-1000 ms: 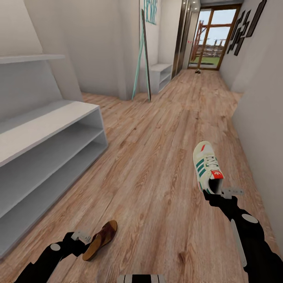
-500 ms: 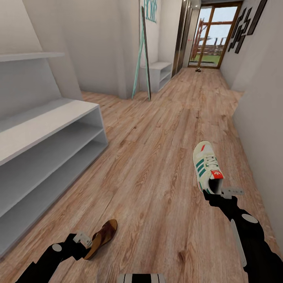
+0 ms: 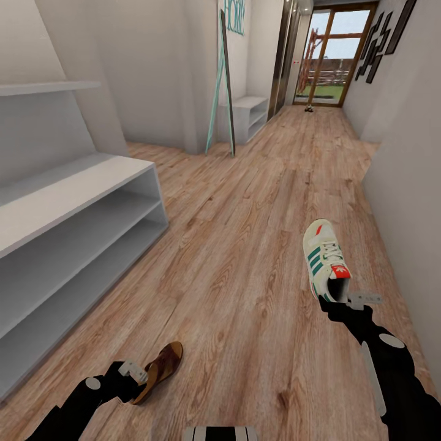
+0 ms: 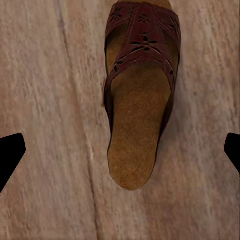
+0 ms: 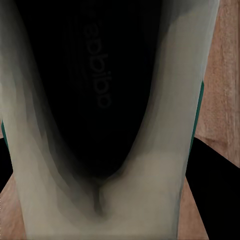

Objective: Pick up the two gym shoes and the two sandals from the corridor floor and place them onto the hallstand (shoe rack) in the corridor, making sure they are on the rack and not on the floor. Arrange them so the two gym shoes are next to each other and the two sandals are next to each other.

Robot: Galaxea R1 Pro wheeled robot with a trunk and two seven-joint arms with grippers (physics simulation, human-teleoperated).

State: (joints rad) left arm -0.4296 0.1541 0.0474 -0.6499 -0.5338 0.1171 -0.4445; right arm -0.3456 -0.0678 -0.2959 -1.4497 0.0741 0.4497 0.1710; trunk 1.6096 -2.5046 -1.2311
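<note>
Gym shoe [image 3: 325, 260] shifted slightly; cream, green-striped.

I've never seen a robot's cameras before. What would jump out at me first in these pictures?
Probably the cream sneaker with green stripes, held in the right hand, whose own camera looks straight down into its dark opening. Next, the brown sandal by the left hand, which sits open around its heel end. The pale grey shoe rack stands along the wall on the left.
</note>
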